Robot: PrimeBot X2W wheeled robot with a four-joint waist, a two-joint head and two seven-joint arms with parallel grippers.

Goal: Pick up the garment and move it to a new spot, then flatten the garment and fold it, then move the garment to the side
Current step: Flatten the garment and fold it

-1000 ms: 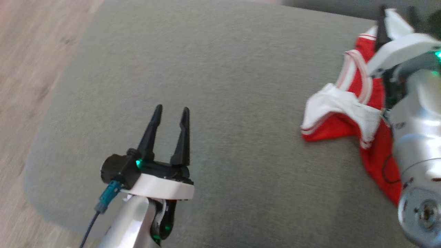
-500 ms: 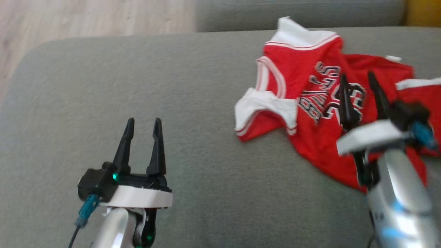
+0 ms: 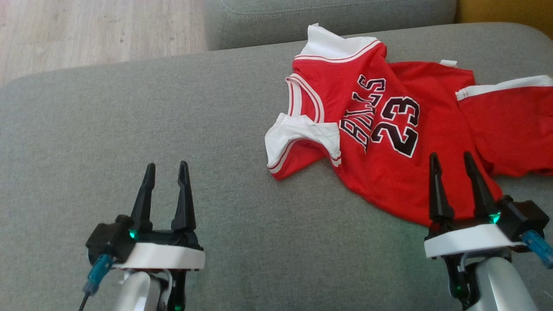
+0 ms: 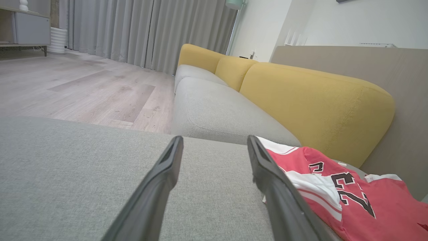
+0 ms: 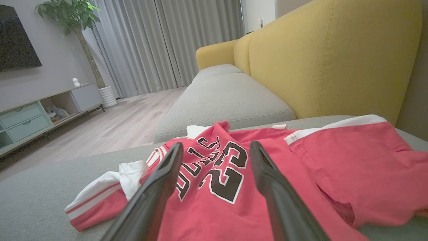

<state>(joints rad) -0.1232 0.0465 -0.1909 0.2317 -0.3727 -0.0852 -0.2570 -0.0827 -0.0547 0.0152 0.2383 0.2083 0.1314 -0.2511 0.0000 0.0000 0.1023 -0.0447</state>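
Bulls jersey (image 3: 380, 172) lay rumpled, lettering up, on right part of grey sofa seat (image 3: 216, 108), red shorts (image 3: 510, 125) touching its right side, left gripper (image 3: 166, 166) above bare seat, jaws wide and empty, right gripper (image 3: 449, 155) above jersey's near edge, jaws wide, gripping nothing

Silver forearms (image 3: 136, 291) carry white wrist plates (image 3: 166, 258), black tapered gripper fingers (image 3: 183, 196), green lights (image 3: 131, 234), blue cable plugs (image 3: 97, 268).

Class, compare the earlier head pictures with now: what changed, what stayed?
The camera swung toward the jersey; the right gripper now shows at lower right. Nothing was grasped or released. Both it and the left gripper stayed open; the jersey lies unmoved.
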